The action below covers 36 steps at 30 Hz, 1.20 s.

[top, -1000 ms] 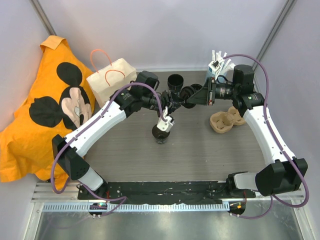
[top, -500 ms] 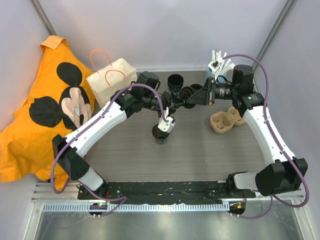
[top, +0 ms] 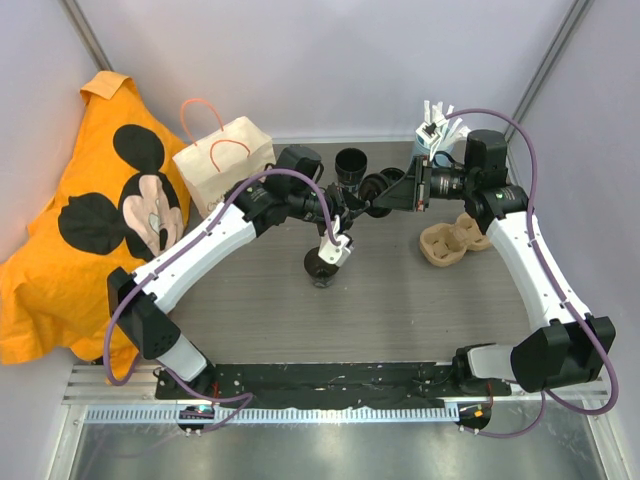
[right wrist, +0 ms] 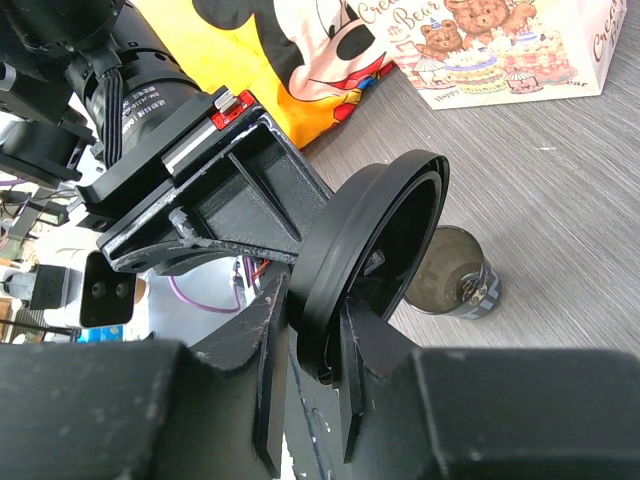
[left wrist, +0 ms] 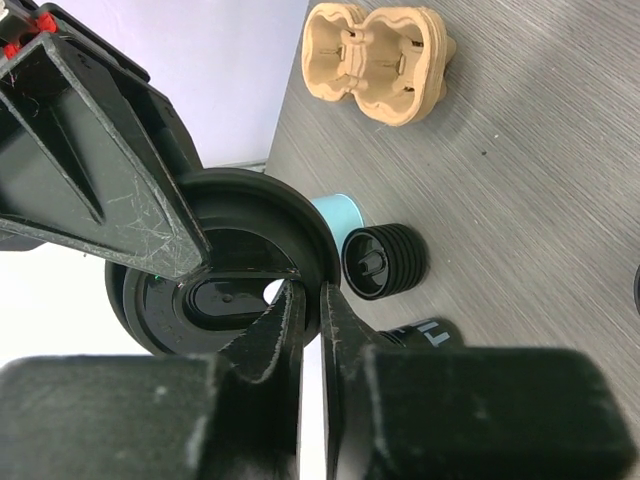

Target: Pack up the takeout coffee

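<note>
A black round lid point(left wrist: 215, 290) hangs in the air between my two grippers over the middle of the table. My left gripper point(left wrist: 310, 295) is shut on its rim. My right gripper point(right wrist: 335, 330) is shut on the opposite rim of the lid point(right wrist: 375, 235). In the top view the left gripper point(top: 347, 214) and right gripper point(top: 370, 204) meet tip to tip. An open black takeout cup point(top: 322, 268) stands on the table below them and shows in the right wrist view point(right wrist: 455, 272). A second black cup point(top: 350, 163) stands at the back.
A cream paper bag point(top: 222, 160) with orange handles stands at the back left, against orange Mickey cloth point(top: 90, 230). A light blue cup of white straws point(top: 432, 140) stands back right. A tan pulp tray point(top: 447, 243) lies right. A black ribbed round thing point(left wrist: 385, 262) sits by the blue cup.
The left arm has shifted slightly to the right. Both grippers stay on the lid in the same place. The cups have not moved.
</note>
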Each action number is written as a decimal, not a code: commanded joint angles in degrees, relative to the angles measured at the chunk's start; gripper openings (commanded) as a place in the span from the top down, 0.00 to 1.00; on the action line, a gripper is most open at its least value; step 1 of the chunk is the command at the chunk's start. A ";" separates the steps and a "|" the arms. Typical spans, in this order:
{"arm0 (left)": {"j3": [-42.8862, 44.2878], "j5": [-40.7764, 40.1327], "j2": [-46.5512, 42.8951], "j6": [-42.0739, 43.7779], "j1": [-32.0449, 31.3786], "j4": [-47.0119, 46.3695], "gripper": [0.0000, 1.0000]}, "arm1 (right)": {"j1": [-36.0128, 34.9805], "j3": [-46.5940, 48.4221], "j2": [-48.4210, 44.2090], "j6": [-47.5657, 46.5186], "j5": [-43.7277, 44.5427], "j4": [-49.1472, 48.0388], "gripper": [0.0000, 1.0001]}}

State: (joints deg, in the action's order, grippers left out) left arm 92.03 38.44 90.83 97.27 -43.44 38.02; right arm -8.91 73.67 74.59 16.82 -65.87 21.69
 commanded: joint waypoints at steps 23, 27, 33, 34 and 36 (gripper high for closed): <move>0.96 -17.59 -3.10 -28.97 -0.33 1.18 1.00 | 2.93 6.13 -0.85 -5.48 4.25 4.05 0.28; 0.70 -22.87 -5.04 -34.42 -0.33 6.35 1.00 | 4.86 8.24 0.38 -7.76 5.31 6.60 0.26; 5.26 -29.55 -5.05 -47.25 -0.33 15.31 1.00 | 7.41 8.86 1.61 -12.51 8.74 10.29 0.26; 6.48 -30.17 -4.96 -48.92 -0.33 16.37 1.00 | 7.59 9.12 1.96 -13.21 8.91 11.78 0.26; 7.63 -32.44 -4.70 -54.80 -0.33 18.31 1.00 | 8.11 10.00 2.49 -15.49 10.05 13.54 0.26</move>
State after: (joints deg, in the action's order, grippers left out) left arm 95.70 12.08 87.72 55.20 -43.81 50.33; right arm -1.74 80.47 76.14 6.35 -58.48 31.18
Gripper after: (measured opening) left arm 0.094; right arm 0.743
